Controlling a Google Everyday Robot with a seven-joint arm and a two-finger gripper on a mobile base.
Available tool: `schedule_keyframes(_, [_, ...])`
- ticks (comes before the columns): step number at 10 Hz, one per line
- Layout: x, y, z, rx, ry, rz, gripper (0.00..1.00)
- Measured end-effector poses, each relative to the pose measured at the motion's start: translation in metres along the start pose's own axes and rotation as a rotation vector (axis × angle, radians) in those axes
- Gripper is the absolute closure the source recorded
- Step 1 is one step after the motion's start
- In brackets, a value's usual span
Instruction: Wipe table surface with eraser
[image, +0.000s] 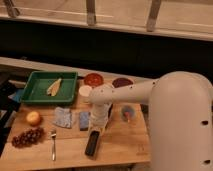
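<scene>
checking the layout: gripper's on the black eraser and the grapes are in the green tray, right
Not quite: camera view shows the grapes on the table, front left, outside the green tray. The gripper is on the eraser.

The desk (120, 147) is light-brown wood with plank lines, carrying a black eraser (92, 144), a blue pad (84, 120), a mottled grey-blue cloth (63, 117), an orange fruit (33, 118) and dark-red grapes (27, 136). The tray (30, 95) is green, beside a red-brown dish (93, 79) and a maroon dish (121, 82). The gripper (98, 129), off-white like its arm, sits at the eraser's upper end.
</scene>
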Motion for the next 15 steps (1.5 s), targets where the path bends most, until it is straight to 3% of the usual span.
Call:
schedule_keyframes(1, [0.01,0.007,0.007,-0.014,0.014,-0.02,1.0])
schedule_keyframes(3, [0.017,-0.001,0.012,-0.004,0.025,0.01,1.0])
schedule_keyframes(5, [0.015,-0.035,0.01,0.013,0.025,0.079,1.0])
schedule_keyframes(7, [-0.002,-0.069,-0.003,0.027,0.001,0.146,1.0])
schedule_keyframes(9, [-0.013,-0.076,-0.01,0.03,-0.018,0.156,1.0])
schedule_keyframes(12, [-0.026,-0.051,-0.015,0.005,-0.047,0.12,1.0])
schedule_keyframes(15, [-0.024,0.0,-0.012,-0.05,-0.055,0.024,1.0])
